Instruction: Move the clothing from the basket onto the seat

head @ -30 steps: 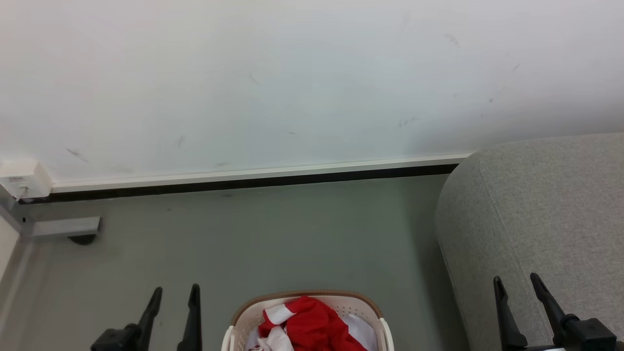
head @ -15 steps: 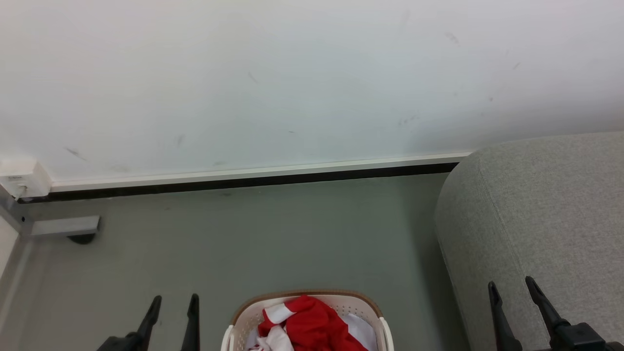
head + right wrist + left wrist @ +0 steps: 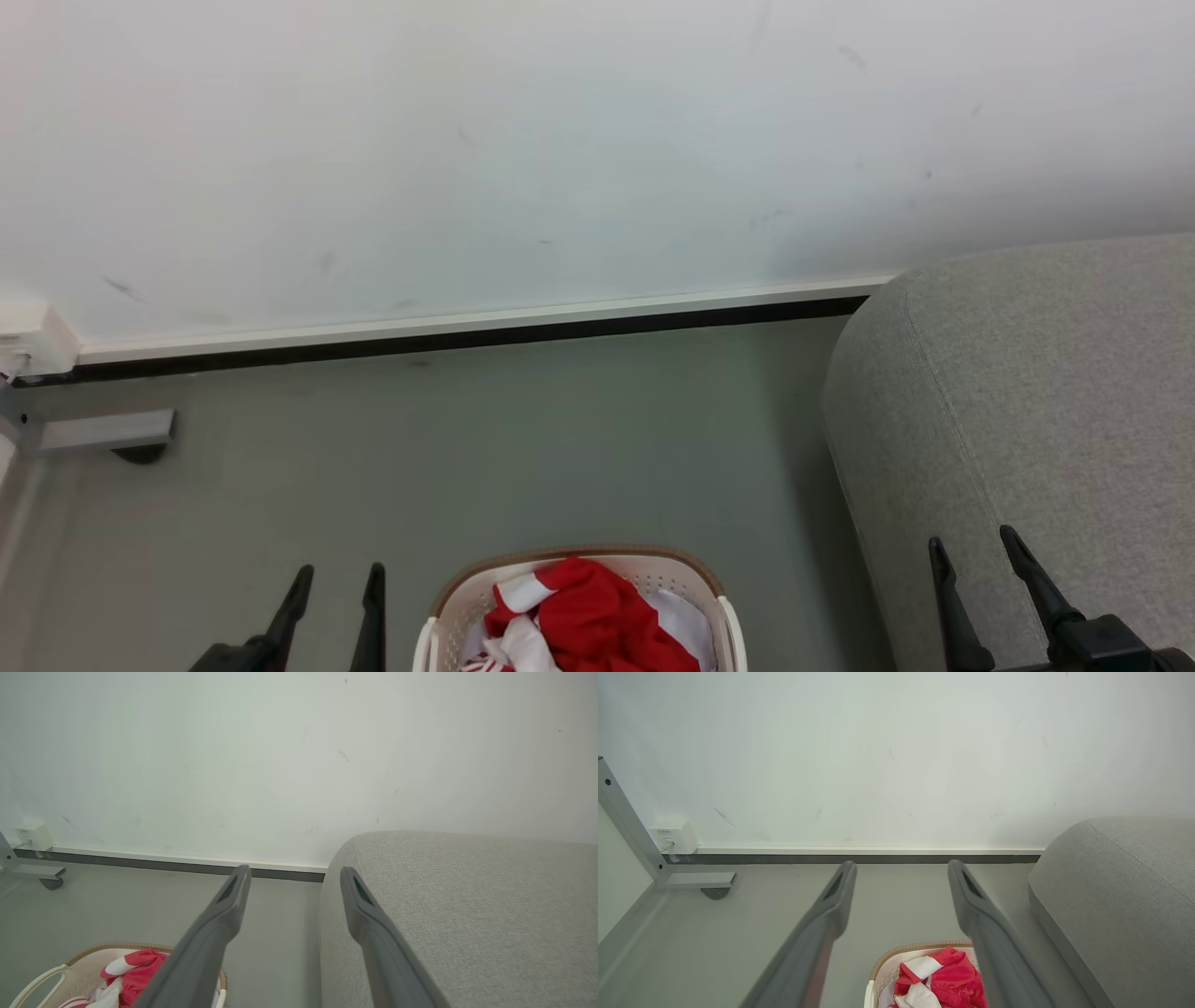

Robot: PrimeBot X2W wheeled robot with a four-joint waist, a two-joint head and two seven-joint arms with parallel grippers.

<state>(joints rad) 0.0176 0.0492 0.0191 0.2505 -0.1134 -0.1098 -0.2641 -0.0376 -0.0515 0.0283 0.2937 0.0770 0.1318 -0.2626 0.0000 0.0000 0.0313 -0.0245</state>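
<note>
Grey floor [image 3: 523, 448] runs back to a white wall [image 3: 560, 140]. From the head view, the basket [image 3: 579, 552] sits low in the middle with the red clothing [image 3: 597, 621] heaped inside. The left hand [image 3: 340, 571] hangs just beside it, and the right hand [image 3: 971, 539] is farther off, before the seat [image 3: 1027, 392]. Both hands are spread wide and empty. In the left wrist view, the clothing lies low between the fingers [image 3: 833, 900]. In the right wrist view, the basket is down-left and the seat is to the right, with bare floor between them.
</note>
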